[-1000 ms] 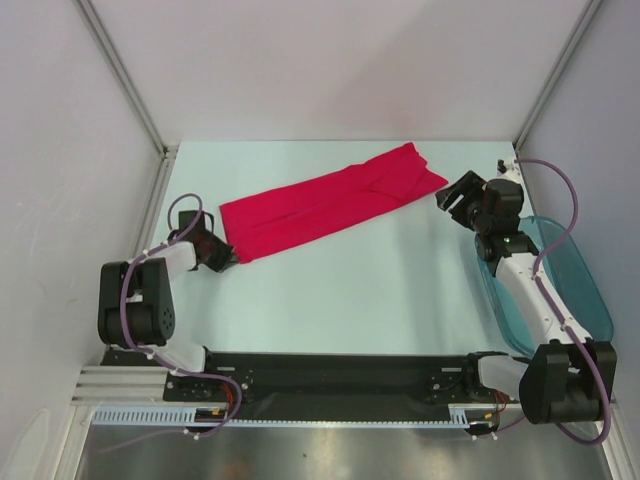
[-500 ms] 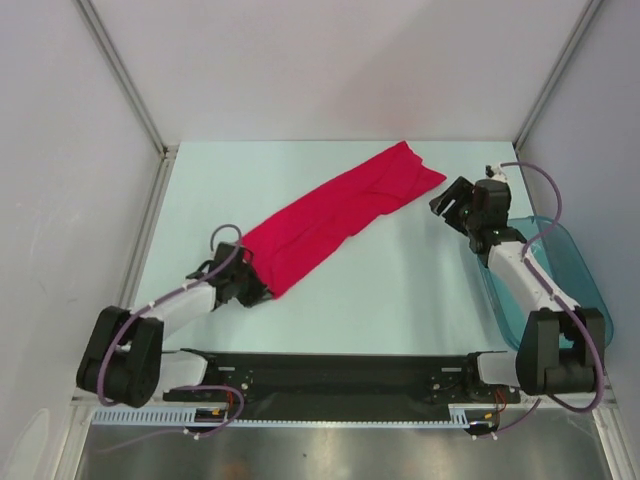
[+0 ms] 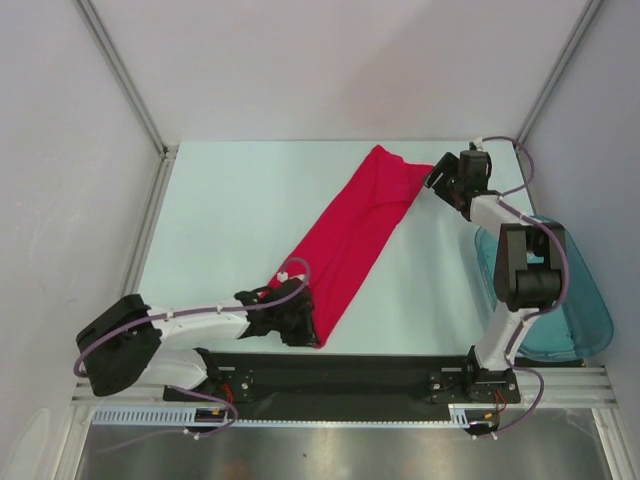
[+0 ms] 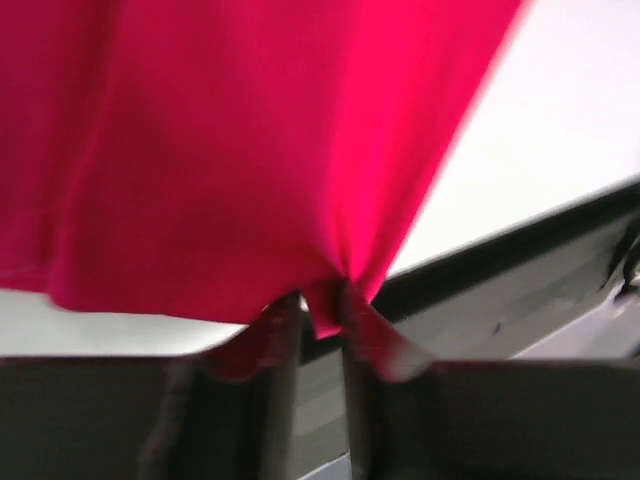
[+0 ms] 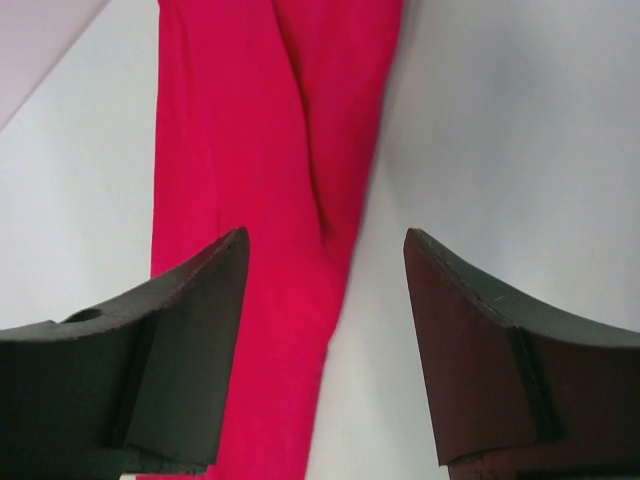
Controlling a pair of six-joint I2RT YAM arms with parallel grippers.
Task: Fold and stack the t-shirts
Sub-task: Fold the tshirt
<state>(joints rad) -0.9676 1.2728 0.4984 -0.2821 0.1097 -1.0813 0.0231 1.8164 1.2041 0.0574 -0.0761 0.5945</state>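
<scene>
Where the red shirt [image 3: 350, 235] lies on the pale worktop [image 3: 230, 200], it forms a long, narrow band running diagonally from the far right down towards the near middle. Its far end is the wider one and shows overlapping folds. Its near end reaches almost to the dark rail [image 3: 350, 370] along the worktop's near edge.

The left arm stretches low across the near edge, and the left end effector [image 3: 303, 326] sits at the shirt's near corner. In the left wrist view, the left end effector [image 4: 320, 305] has its two fingers [image 4: 250, 350] almost together. A small pucker of the shirt [image 4: 230, 150] is gathered into the narrow slot between them, so it is pinching the cloth by its hem. That view is blurred. The cloth fans out from the pinch and fills most of the picture, with pale worktop and the dark rail [image 4: 520, 250] showing to the right.

The right arm reaches to the far right, and the right end effector [image 3: 441, 180] is just beside the shirt's far end. In the right wrist view, the right end effector [image 5: 325, 240] has its fingers [image 5: 190, 300] spread wide, with nothing gripped. The shirt [image 5: 270, 200] lies below the gap and the left finger, running away from the camera with a lengthwise crease down it. I cannot tell whether the fingertips touch the cloth.

A translucent teal bin [image 3: 575, 300] sits at the right edge of the worktop, apart from the shirt.
</scene>
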